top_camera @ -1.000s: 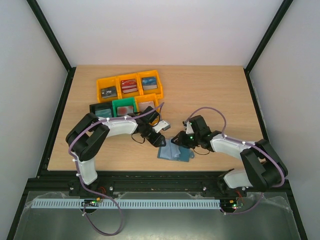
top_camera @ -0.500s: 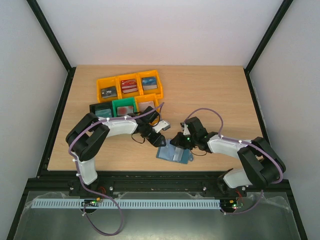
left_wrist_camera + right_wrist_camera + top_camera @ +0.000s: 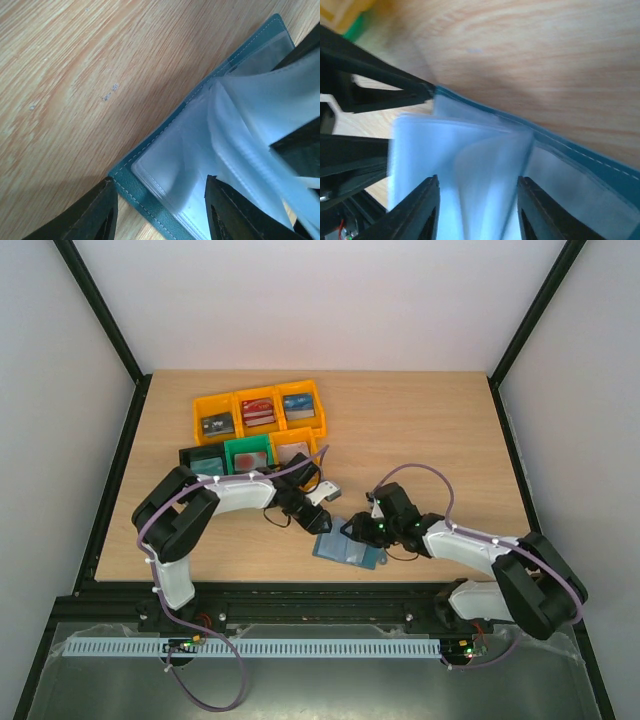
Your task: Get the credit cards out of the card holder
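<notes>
**Item 1 – card holder** (image 3: 348, 548): teal, lying open and flat on the table (image 3: 430, 420), near the front edge, approx. centre, between my two hands. Pale sleeves (image 3: 260, 105) fan up from the spine; others lie flat against the teal cover. I can't tell whether any card sits in them, as the rt wrist view is blurred.

**Item 2 – left hand** (image 3: 160, 182): jaws apart, not clamped on anything I can see. The holder's stitched corner lies in the gap. In the rt wrist view one fingertip (image 3: 415, 92) sits right at the teal edge.

**Item 3 – right hand** (image 3: 478, 179): jaws apart, down over the holder's other side. Loose sleeves lie between the fingers, not pinched as far as I can see.

**Item 4 – credit cards** (image 3: 258, 414): in bins at the back-left of the table, well apart from the holder.
- Back row: three orange bins (image 3: 198, 415) w/ a dark, a red and a blue card, one each, L to R.
- Front row: black bin (image 3: 184, 455) w/ a teal card, then green bin (image 3: 247, 440) and single orange bin (image 3: 293, 432), one card each, colours too small to call.
- My left arm lies just in front of this row.
</notes>
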Tool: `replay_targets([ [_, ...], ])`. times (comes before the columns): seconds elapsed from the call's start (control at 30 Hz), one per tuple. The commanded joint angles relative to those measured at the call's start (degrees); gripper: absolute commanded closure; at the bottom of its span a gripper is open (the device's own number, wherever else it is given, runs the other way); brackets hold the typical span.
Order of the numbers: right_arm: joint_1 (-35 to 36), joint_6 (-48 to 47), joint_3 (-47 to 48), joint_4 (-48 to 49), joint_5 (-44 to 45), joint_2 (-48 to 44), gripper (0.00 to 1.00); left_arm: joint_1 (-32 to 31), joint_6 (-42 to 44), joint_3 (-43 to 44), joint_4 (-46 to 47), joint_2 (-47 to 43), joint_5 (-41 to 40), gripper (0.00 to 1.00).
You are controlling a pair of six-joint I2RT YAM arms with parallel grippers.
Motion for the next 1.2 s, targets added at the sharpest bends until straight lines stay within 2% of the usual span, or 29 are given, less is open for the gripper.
replay_targets([
  [0.0,0.78,2.74,-1.18,3.45,0.19,2.50,0.54,-0.99,-0.82,-1.08,-1.90,-0.24,-1.35,0.50],
  [0.1,1.93,2.72,-0.08,3.50,1.00,5.00,0.49,-0.96,-0.81,-1.28,-1.44,-0.85,-0.81,0.49],
  [0.2,3.38,3.19,-0.32,4.76,1.73,6.76,0.50,-0.92,-0.70,-1.06,-1.65,-1.01,-0.82,0.50],
  [0.23,3.59,3.32,-0.62,5.26,1.64,7.33,0.54,-0.99,-0.62,-1.00,-1.69,-1.09,-0.84,0.49],
  [0.37,3.61,1.95,0.42,3.92,3.00,7.28,0.89,-0.88,-0.17,-0.82,-2.04,-1.55,-1.01,0.50],
  [0.4,3.57,1.16,1.39,2.43,3.97,6.54,0.96,-0.91,0.34,-0.38,-2.75,-1.64,-1.00,0.49],
  [0.43,3.38,-0.06,2.37,0.40,5.11,5.64,0.98,-0.87,1.13,0.65,-4.00,-1.68,-1.11,0.49],
  [0.53,1.77,-3.98,5.88,-6.64,7.91,2.46,0.98,-0.47,5.30,7.94,-11.87,-1.61,-1.42,0.44],
  [0.63,-1.93,-8.33,8.52,-11.00,6.25,-2.96,0.98,0.63,10.47,17.25,-22.51,-2.94,-2.20,0.34],
  [0.8,-7.02,-17.81,15.69,-16.58,1.25,-13.42,0.98,5.85,16.71,24.42,-32.14,-11.87,3.42,0.19],
  [1.0,-8.73,-22.50,24.42,-11.50,-15.12,-17.11,0.98,16.66,18.30,26.93,-33.95,-22.70,14.40,0.11],
  [1.17,-8.74,-23.69,28.32,-1.23,-27.84,-18.22,0.98,19.29,22.84,27.35,-37.91,-26.66,19.66,0.05],
])
